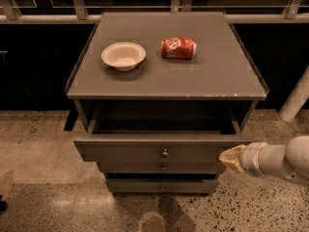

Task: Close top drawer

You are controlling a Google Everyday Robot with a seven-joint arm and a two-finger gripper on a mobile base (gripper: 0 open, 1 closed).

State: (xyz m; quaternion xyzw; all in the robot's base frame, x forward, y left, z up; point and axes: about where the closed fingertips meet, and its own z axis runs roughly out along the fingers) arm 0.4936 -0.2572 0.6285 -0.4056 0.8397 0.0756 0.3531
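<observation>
Camera view, grey top drawer (130, 150) open, tool (231, 158) at right corner.

Matt grey top drawer (125, 151), metal knob (165, 153); gripper (231, 158) beside drawer-front corner.

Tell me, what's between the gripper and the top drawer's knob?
Only the bare top drawer front, in the camera view; the gripper sits at its right end.

Speckled terrazzo floor (38, 149) spreads around me, polished, with pale glare low down. A grey cabinet (217, 76) with a flat worktop stands before a dark wall (34, 66), which is topped by a metal rail (38, 19) with upright posts. A white post (295, 100) leans at far right. My jaws hang low on the right, beside the cabinet's front corner.
</observation>
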